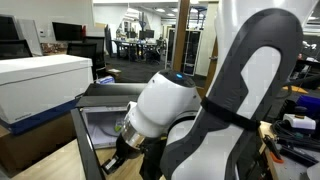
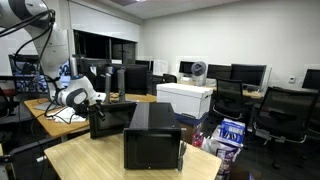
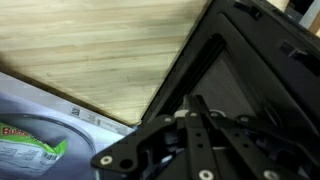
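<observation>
ROBOT AT WORK: A white-and-charcoal robot arm [image 1: 250,90] bends low over a pale wood-grain surface [image 3: 110,50] in an office lab. Its smooth, rounded wrist joint sits at the mouth of a black, box-shaped appliance [image 1: 110,97]. The appliance rests on the surface, matte and square-cornered, and in an exterior view its light grey cavity is open to the room. The jaws are drawn together, their black metal linkages filling the bottom of the wrist view; whether they pinch anything cannot be told. Just past them a dark, straight-edged frame [image 3: 215,75] with a glossy panel slants across the wood. A crinkled, green-printed packet [image 3: 28,150] lies at lower left on a round glass plate inside the appliance. A blocky white carton [image 1: 45,80] stands near the appliance, and the appliance's black door [image 2: 152,135] stands open.
</observation>
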